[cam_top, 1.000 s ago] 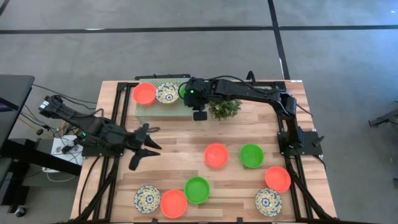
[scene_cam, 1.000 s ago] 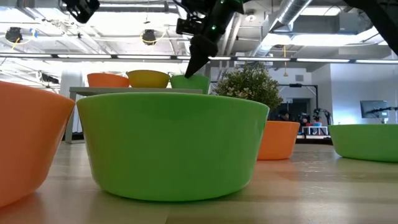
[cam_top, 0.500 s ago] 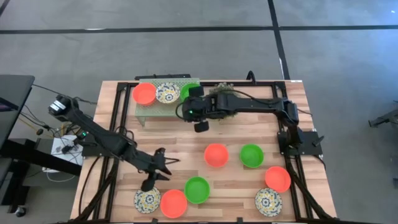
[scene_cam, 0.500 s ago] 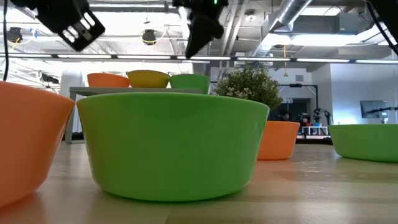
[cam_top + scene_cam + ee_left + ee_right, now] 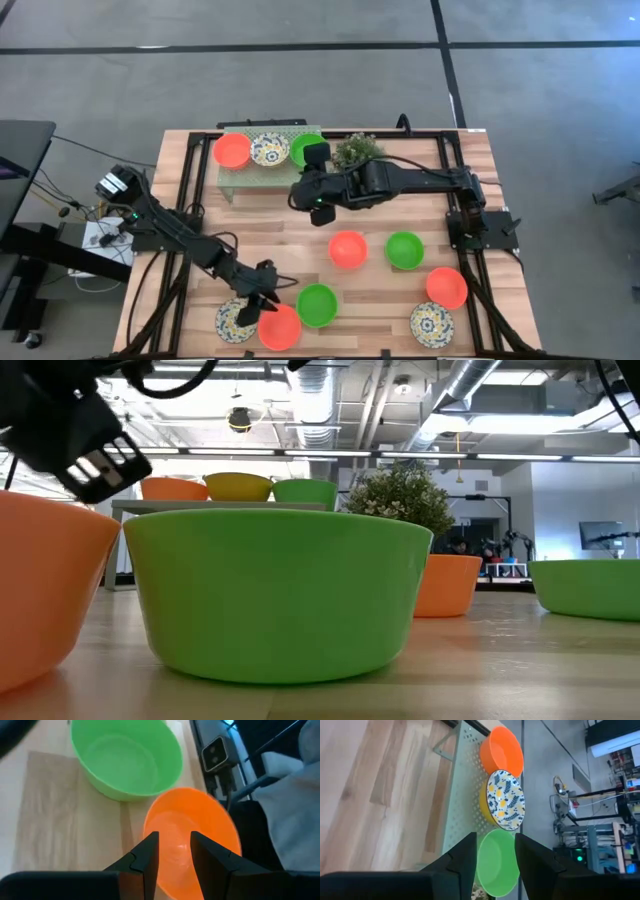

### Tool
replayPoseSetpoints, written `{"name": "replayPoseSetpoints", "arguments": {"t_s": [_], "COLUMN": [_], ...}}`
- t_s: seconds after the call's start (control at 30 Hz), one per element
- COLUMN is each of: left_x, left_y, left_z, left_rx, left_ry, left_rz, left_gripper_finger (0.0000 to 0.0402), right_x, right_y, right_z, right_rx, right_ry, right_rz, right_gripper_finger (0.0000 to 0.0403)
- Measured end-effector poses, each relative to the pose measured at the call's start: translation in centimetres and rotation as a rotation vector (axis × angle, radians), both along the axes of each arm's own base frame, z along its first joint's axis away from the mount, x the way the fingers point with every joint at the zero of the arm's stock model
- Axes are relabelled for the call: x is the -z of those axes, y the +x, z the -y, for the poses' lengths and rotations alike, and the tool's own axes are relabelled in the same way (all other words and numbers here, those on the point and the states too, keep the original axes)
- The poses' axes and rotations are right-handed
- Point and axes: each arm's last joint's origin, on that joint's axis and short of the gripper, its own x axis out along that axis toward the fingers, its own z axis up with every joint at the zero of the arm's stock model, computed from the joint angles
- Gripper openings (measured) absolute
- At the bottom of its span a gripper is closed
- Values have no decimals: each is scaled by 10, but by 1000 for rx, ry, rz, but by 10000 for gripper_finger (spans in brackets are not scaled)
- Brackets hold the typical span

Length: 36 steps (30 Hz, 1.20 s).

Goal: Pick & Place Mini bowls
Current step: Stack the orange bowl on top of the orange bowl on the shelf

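Note:
My left gripper (image 5: 268,303) is open and stands just above a red-orange mini bowl (image 5: 192,837) at the table's near edge (image 5: 279,327). Its fingers are over the bowl's far-left rim and I see no touch. A green bowl (image 5: 317,305) sits to the right of that bowl and a floral bowl (image 5: 237,320) to its left. My right gripper (image 5: 317,155) is open and empty. It is high up near a green bowl (image 5: 495,865) that rests on a pale perforated shelf (image 5: 240,178), beside a floral bowl (image 5: 268,149) and a red-orange bowl (image 5: 232,150).
More bowls rest on the wood. A red-orange bowl (image 5: 348,249) and a green bowl (image 5: 405,249) sit at mid-table. A red-orange bowl (image 5: 446,287) and a floral bowl (image 5: 432,323) sit near right. A small bushy plant (image 5: 358,150) stands right of the shelf, under the right arm.
My left gripper has swung from the table's left-middle toward the near edge and down, over the red-orange bowl. My right gripper has risen up and away from the green bowl, which stays on the shelf.

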Motion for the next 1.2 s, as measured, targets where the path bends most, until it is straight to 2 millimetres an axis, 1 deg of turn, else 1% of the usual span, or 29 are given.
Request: {"name": "replayPoseSetpoints", "arguments": {"t_s": [0.2, 0.4, 0.5, 0.63, 0.7, 0.8, 0.9, 1.1, 1.2], "left_x": [19, 29, 26, 8, 0, -3, 5, 29, 35], "left_y": [-1, 0, 0, -3, -4, -4, -3, 0, 1], "left_z": [10, 12, 12, 10, 8, 7, 8, 11, 11], "left_rx": [22, 13, 16, 18, 20, 27, 28, 13, 14], "left_ry": [35, 67, 62, 29, 42, 74, 94, 131, 144], "left_rz": [-48, -64, -50, 11, 52, 85, 60, -23, -40], "left_gripper_finger": [112, 112, 112, 112, 112, 112, 112, 112, 112], "right_x": [-1, 1, 1, 1, 1, 1, 1, 1, 1], "right_y": [-1, -3, -4, -4, -4, -4, -4, -4, -4], "right_z": [-11, -18, -21, -21, -21, -20, -20, -20, -20], "right_rx": [11, 10, 0, -2, 0, 10, 19, 18, 18], "right_ry": [42, 59, 59, 60, 60, 68, 83, 83, 83], "right_rz": [29, 23, 22, 17, 17, 23, 31, 30, 30], "right_gripper_finger": [128, 125, 123, 123, 123, 123, 123, 123, 123]}}
